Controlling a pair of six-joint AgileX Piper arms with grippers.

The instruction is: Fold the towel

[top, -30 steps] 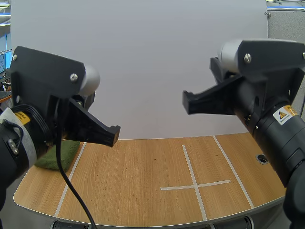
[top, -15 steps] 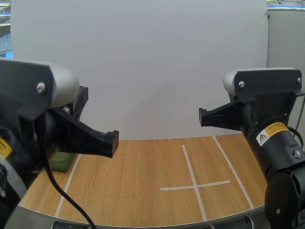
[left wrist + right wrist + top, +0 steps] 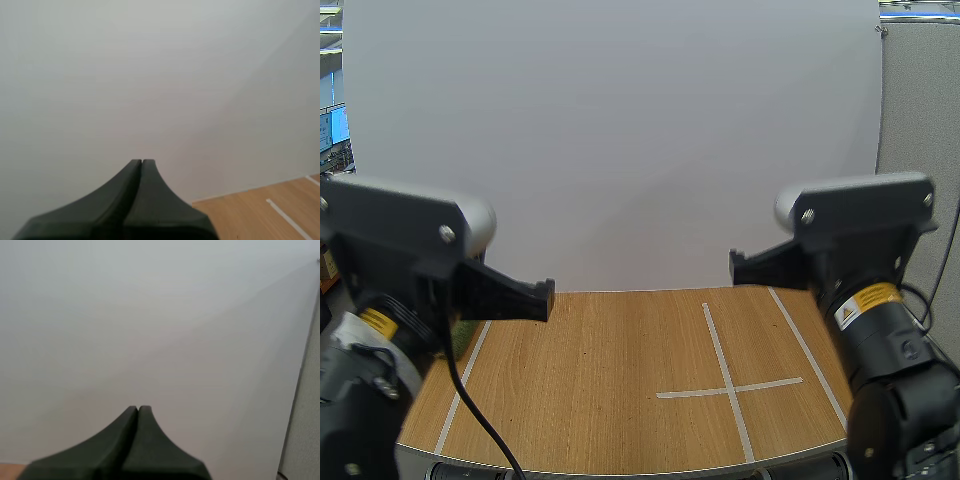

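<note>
Left gripper (image 3: 544, 298) and right gripper (image 3: 738, 268) hang raised at left and right, each closed tight, pointing toward the white backdrop.

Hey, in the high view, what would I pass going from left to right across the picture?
In order: green towel → left gripper → bare middle of the table → right gripper.
</note>
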